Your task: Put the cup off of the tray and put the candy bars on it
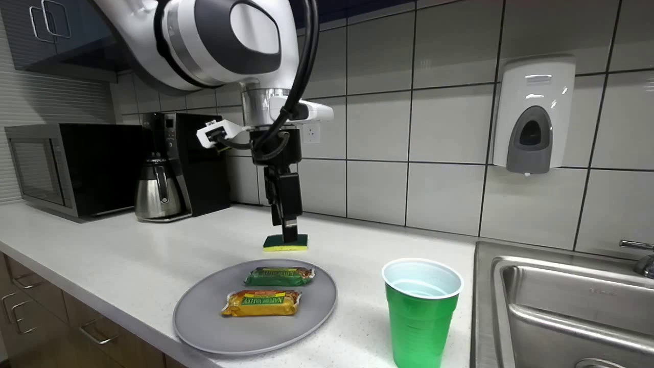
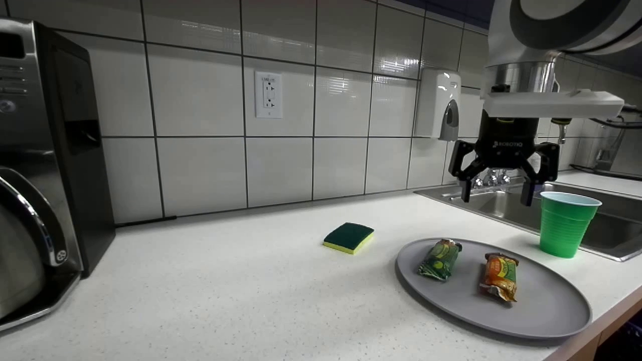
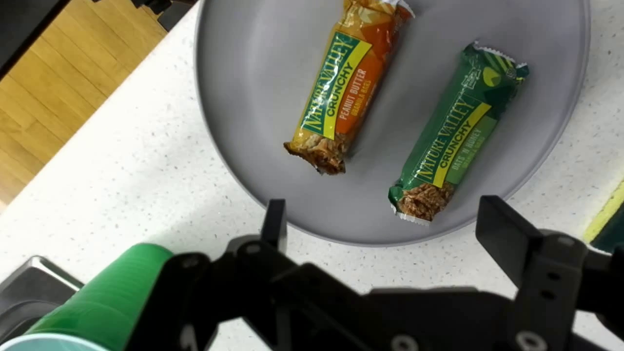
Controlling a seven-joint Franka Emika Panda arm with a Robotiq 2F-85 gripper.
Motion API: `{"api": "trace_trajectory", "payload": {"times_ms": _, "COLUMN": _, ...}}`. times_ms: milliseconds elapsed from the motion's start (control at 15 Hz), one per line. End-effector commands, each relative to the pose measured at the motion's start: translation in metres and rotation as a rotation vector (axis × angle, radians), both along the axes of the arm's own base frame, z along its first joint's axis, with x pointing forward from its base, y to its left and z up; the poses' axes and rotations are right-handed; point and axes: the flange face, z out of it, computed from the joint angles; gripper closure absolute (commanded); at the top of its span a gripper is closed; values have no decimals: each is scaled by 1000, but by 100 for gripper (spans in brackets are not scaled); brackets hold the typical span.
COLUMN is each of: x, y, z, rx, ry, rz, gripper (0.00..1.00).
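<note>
The green cup [image 1: 421, 327] [image 2: 567, 225] stands upright on the counter between the tray and the sink, apart from the tray; the wrist view shows the cup [image 3: 112, 287] at lower left. On the round grey tray [image 1: 204, 317] [image 2: 541, 316] [image 3: 253, 73] lie two candy bars: a yellow-gold one [image 1: 262, 303] [image 2: 500, 276] [image 3: 341, 87] and a green one [image 1: 279, 276] [image 2: 440, 259] [image 3: 453, 136]. My gripper [image 2: 496, 199] [image 3: 382, 214] hangs above the counter, higher than the tray, pointing down. Its fingers stand wide apart, open, with nothing held.
A green and yellow sponge [image 2: 349, 235] [image 3: 609, 224] lies on the counter behind the tray. The steel sink [image 1: 485, 286] is beyond the cup. A coffee maker [image 1: 199, 168] and a microwave [image 1: 102, 163] stand at the far end. A soap dispenser [image 1: 536, 102] hangs on the tiled wall.
</note>
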Motion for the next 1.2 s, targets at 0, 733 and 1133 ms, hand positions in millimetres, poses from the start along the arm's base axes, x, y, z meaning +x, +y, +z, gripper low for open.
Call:
{"api": "trace_trajectory", "payload": {"times_ms": 0, "x": -13, "y": 7, "z": 21, "rx": 5, "ry": 12, "rz": 82, "gripper": 0}}
{"api": "trace_trajectory", "payload": {"times_ms": 733, "x": -28, "y": 26, "z": 48, "rx": 32, "ry": -28, "rz": 330, "gripper": 0}}
{"api": "trace_trajectory", "payload": {"times_ms": 1133, "x": -20, "y": 24, "z": 40, "rx": 28, "ry": -24, "rz": 328, "gripper": 0}}
